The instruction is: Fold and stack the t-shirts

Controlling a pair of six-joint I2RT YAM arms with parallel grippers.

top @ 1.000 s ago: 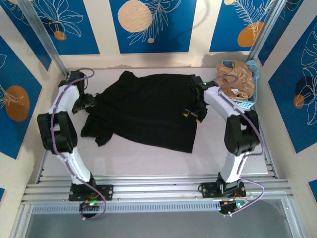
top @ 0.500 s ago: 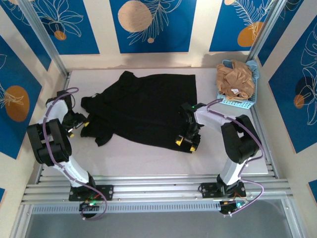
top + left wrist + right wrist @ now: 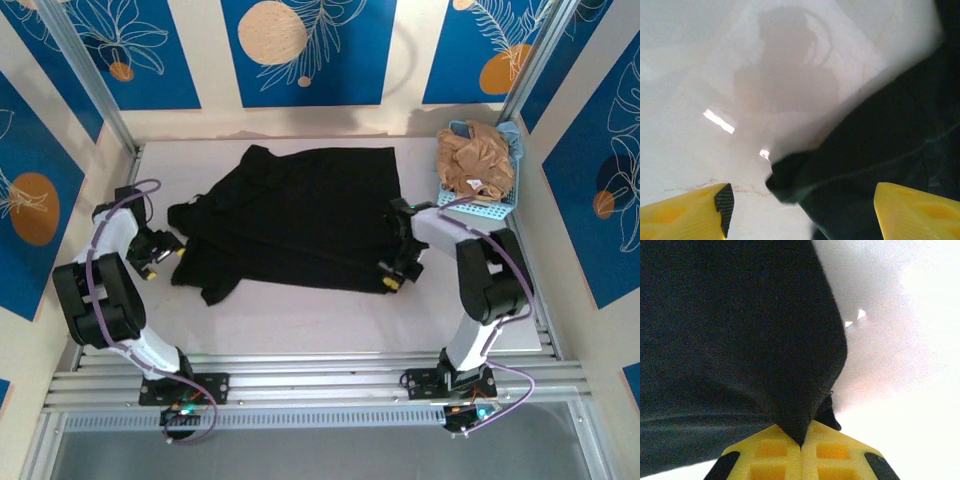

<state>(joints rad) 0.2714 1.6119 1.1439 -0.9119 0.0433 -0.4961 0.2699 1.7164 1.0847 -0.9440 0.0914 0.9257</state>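
From above, the black t-shirt [image 3: 290,220] lies spread across the middle of the white table [image 3: 300,320], its hem toward the right and a rumpled sleeve toward the left. No print shows on the side facing up. The tan t-shirt [image 3: 475,162] sits bunched in the light blue basket [image 3: 482,208] at the far right corner, well apart from the black one. The left gripper [image 3: 163,258] hangs low at the shirt's left edge, just beside the sleeve. The right gripper [image 3: 390,277] is down on the near right corner of the hem.

At the left wrist, the left gripper [image 3: 800,220] stands wide open, one yellow finger [image 3: 685,215] at either side of the view. A dark corner of the black t-shirt [image 3: 880,145] lies on the table [image 3: 715,75] between them, nearer the right-hand finger, which is over cloth. I can't tell whether either finger touches it.

At the right wrist, the right gripper [image 3: 801,446] is closed, and a pinch of the black t-shirt [image 3: 730,330] is caught in the seam where the two yellow fingers meet. The cloth fans out from that pinch, with bare table [image 3: 900,365] to the right of it.
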